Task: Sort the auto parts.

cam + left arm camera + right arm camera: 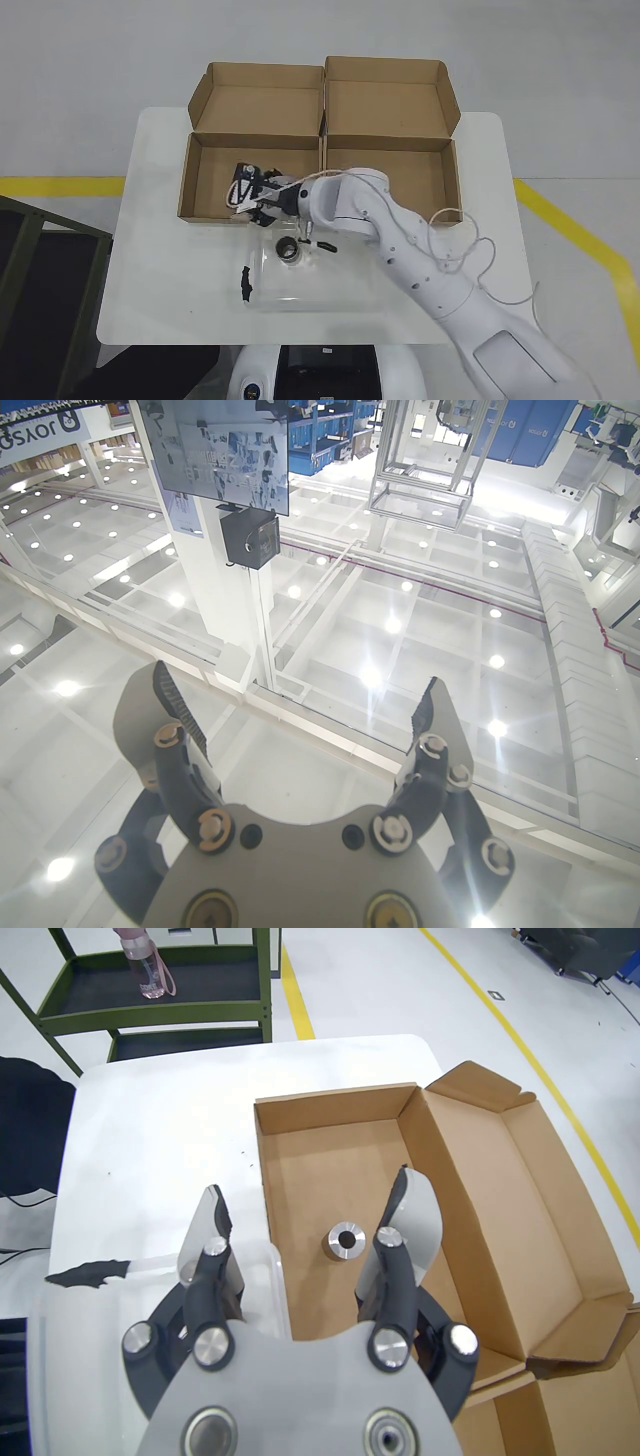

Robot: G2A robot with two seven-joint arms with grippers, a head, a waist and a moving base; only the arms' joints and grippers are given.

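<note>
My right gripper (310,1180) hangs open over the left cardboard box (450,1153), its fingers apart and holding nothing. A short metal cylinder with a centre hole (345,1240) stands on the box floor, just below and between the fingers, untouched. In the top view the right gripper (245,190) sits over the left box (205,185), by its front wall. A clear plastic tray (330,285) in front of the boxes holds a metal ring part (288,250) and a black piece (244,283). My left gripper (296,672) is open, empty and pointed up at the ceiling.
A second open cardboard box (435,180) stands to the right of the first, both with lids folded back. The white table (150,260) has bare room at its left and right. A green shelf cart (150,1018) with a pink bottle (145,968) stands beyond the table.
</note>
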